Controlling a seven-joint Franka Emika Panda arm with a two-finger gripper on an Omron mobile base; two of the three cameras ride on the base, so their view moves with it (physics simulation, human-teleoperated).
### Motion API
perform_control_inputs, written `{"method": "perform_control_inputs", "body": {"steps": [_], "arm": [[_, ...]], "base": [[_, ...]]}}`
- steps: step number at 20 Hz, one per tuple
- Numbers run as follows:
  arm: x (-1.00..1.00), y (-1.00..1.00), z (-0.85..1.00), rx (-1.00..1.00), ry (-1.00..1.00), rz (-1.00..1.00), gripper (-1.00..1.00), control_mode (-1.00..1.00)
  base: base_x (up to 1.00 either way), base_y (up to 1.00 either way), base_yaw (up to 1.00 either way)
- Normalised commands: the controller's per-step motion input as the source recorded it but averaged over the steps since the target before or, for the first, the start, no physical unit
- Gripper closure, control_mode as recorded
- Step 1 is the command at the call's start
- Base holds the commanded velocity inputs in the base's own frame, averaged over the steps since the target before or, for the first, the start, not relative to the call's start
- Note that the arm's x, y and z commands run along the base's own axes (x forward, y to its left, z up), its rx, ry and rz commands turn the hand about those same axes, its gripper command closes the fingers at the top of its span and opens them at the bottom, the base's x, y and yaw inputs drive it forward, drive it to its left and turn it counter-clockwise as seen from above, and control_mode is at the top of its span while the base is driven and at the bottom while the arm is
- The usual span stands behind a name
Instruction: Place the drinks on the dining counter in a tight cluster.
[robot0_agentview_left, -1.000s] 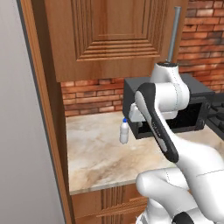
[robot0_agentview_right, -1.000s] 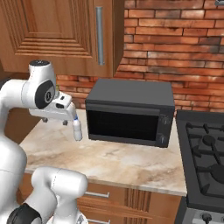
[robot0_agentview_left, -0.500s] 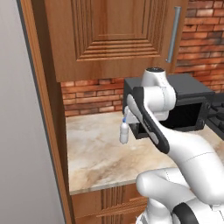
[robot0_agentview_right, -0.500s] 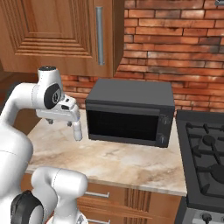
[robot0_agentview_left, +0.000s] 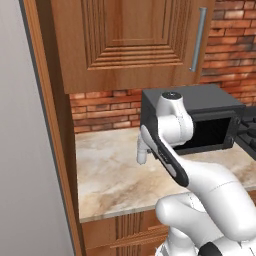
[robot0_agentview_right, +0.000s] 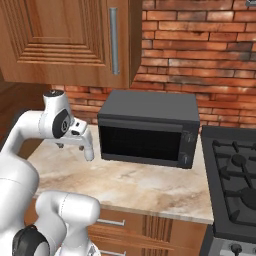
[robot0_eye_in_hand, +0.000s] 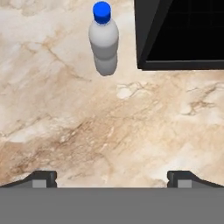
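Observation:
A small white bottle (robot0_eye_in_hand: 104, 39) with a blue cap stands upright on a short marble counter (robot0_eye_in_hand: 87, 127), close to the front left corner of a black microwave (robot0_eye_in_hand: 183, 30). My gripper (robot0_eye_in_hand: 112, 177) hangs open above the counter and looks down on it, with the bottle ahead of its fingertips and nothing between them. In the base views the bottle (robot0_agentview_left: 142, 152) (robot0_agentview_right: 88, 149) stands just beyond my hand, left of the microwave (robot0_agentview_right: 145, 125). The dining counter is out of view.
Wooden wall cabinets (robot0_agentview_left: 130, 40) hang low over the counter (robot0_agentview_left: 110, 175), with a brick wall behind. A tall wooden panel (robot0_agentview_left: 50, 125) bounds the counter's left end. A black stove (robot0_agentview_right: 235, 170) adjoins it on the right.
My arm has sunk a little and the hand has drawn closer to the white bottle. The bottle has not moved and the jaws have stayed open.

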Motion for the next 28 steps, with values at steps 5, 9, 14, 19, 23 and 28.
{"method": "perform_control_inputs", "body": {"steps": [5, 9, 14, 19, 23, 28], "arm": [[0.07, 0.02, 0.22, -0.11, 0.00, 0.00, -1.00, -1.00], [0.04, 0.20, 0.21, -0.12, -0.05, 0.00, -1.00, -1.00], [0.19, 0.27, 0.00, -0.07, -0.12, 0.00, -1.00, -1.00], [0.26, 0.27, -0.02, 0.00, -0.07, 0.00, -1.00, -1.00], [0.46, 0.03, 0.00, 0.00, 0.00, 0.00, -1.00, -1.00], [0.54, 0.00, 0.00, 0.00, 0.03, -0.03, -1.00, -1.00]], "base": [[0.00, 0.00, 0.00], [0.00, 0.00, 0.00], [0.00, 0.00, 0.00], [0.00, 0.00, 0.00], [0.00, 0.00, 0.00], [0.00, 0.00, 0.00]]}}
